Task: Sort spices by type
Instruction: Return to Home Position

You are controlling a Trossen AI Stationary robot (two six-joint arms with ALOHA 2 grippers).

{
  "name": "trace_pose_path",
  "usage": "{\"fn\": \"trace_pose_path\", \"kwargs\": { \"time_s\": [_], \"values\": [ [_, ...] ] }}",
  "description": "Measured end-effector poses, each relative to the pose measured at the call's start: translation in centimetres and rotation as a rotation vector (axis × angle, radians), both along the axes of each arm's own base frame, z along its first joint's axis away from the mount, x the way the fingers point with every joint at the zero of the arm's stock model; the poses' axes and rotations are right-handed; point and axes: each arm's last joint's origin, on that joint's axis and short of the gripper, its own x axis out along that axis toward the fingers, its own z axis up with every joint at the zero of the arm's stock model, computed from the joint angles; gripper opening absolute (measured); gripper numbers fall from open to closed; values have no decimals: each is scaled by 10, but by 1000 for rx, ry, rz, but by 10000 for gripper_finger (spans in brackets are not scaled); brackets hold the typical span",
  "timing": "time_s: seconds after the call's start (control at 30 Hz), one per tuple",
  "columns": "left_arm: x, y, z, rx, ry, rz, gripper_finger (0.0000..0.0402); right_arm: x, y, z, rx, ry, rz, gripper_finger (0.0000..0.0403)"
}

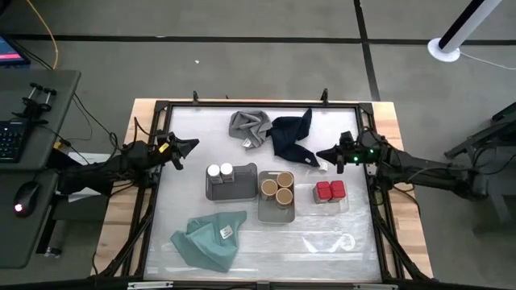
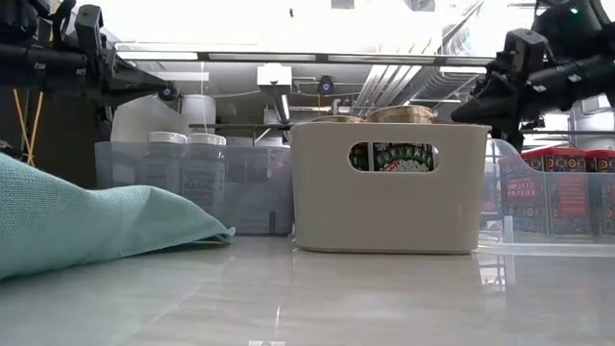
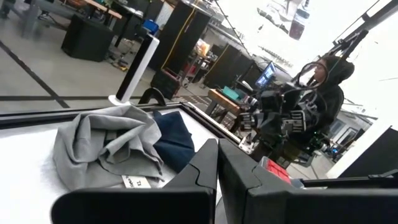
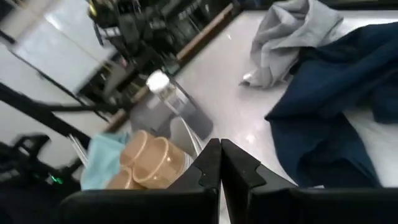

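Two white-capped jars (image 1: pixel 219 171) stand in a dark grey tray (image 1: pixel 230 184). Three tan-topped jars (image 1: pixel 277 188) stand in the light grey tray (image 1: pixel 276 208). Two red boxy jars (image 1: pixel 330 190) sit in a clear tray (image 1: pixel 330 200). My left gripper (image 1: pixel 192 146) hovers shut over the table's left side, above and left of the white-capped jars. My right gripper (image 1: pixel 322 154) hovers shut at the right, beside the navy cloth (image 1: pixel 291 135). In the low view the white-capped jars (image 2: pixel 185 171), the tan tops (image 2: pixel 396 114) and the red jars (image 2: pixel 553 190) show in their trays.
A grey cloth (image 1: pixel 249 126) lies crumpled at the far middle, touching the navy cloth. A teal cloth (image 1: pixel 209 239) lies near the front left. Clear plastic (image 1: pixel 339 242) lies at the front right. A dark frame (image 1: pixel 258 105) rims the table.
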Motion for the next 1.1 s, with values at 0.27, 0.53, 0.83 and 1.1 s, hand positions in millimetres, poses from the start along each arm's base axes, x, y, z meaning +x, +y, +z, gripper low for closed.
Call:
{"fn": "trace_pose_path", "kwargs": {
  "time_s": [0.27,0.53,0.83,1.1],
  "values": [
    [0,0,0,0,0,0,0,-3,12,-11,6,-189,-27,0],
    [0,0,-11,-1,6,1,0,-2,35,-29,-17,-140,-93,0],
    [2,-1,-13,0,-8,-13,0,-3,40,-31,-220,-74,-129,0],
    [2,-5,-13,0,-7,-59,0,-3,43,-32,-271,-68,-19,0]
  ]
}}
